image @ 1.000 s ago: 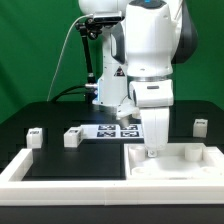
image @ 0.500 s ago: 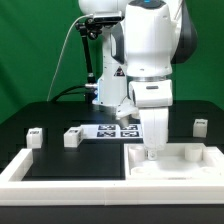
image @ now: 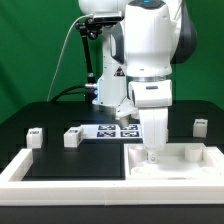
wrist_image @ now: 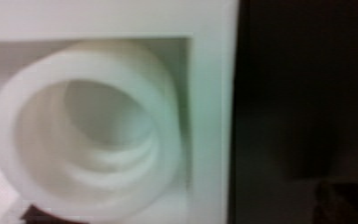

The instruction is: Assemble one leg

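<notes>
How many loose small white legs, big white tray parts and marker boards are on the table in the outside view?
Loose legs: 3
Large white tray-like part: 1
Marker board: 1
Total: 5

Robotics laboratory test cell. A white arm [image: 150, 50] with a trailing cable [image: 68, 60] stands at a black table [image: 50, 118] before a plain green backdrop [image: 35, 50]. A marker board [image: 115, 131] of black-and-white square tags lies flat on the table, a leg [image: 72, 138] near it carries a like tag, and a white frame [image: 25, 165] runs along the table's near side.
</notes>
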